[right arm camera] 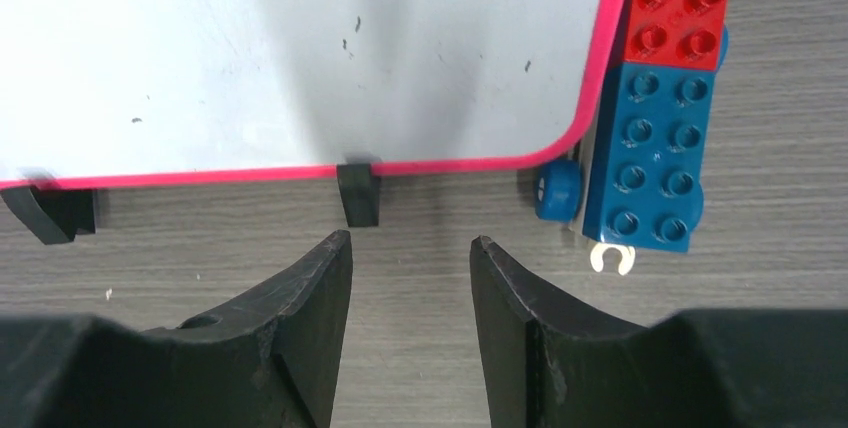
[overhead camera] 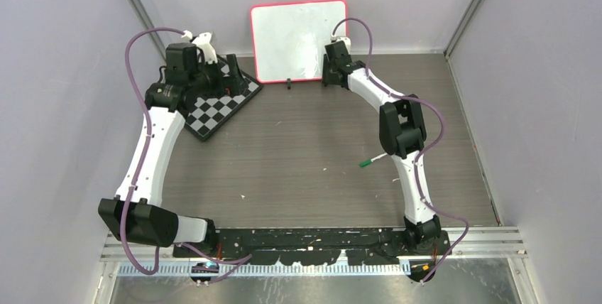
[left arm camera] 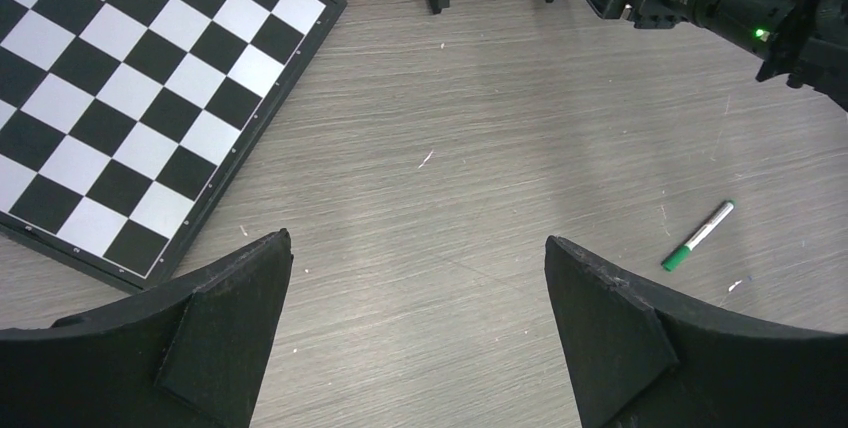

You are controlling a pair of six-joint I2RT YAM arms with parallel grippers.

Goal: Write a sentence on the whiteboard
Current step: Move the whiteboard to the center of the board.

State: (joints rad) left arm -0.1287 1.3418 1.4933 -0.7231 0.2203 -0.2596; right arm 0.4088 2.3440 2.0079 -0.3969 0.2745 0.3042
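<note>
Whiteboard (overhead camera: 294, 34) blank; marker (overhead camera: 372, 160) lay well apart.
Your right gripper (right arm camera: 410, 243) stood narrow, empty, just beside it, likely to brace it; left gripper (left arm camera: 418, 238) wide, empty.

Finding: a robotics test cell in a laboratory, not a home or an office.

Evidence: plain grey panel walls (overhead camera: 64, 48) close the bench on three sides and are joined by bare metal corner posts (overhead camera: 140, 6). A left arm (overhead camera: 149, 148) and a right arm (overhead camera: 405, 126) are bolted at an aluminium rail (overhead camera: 490, 236) along the near edge of a wood-grain table (overhead camera: 305, 148), with purple cabling (overhead camera: 151, 31) looped in the open. The items laid out are unrelated props: a chessboard (overhead camera: 220, 109), a whiteboard (overhead camera: 284, 34), a toy brick block (right arm camera: 655, 148) and a green marker (overhead camera: 373, 160).
</note>
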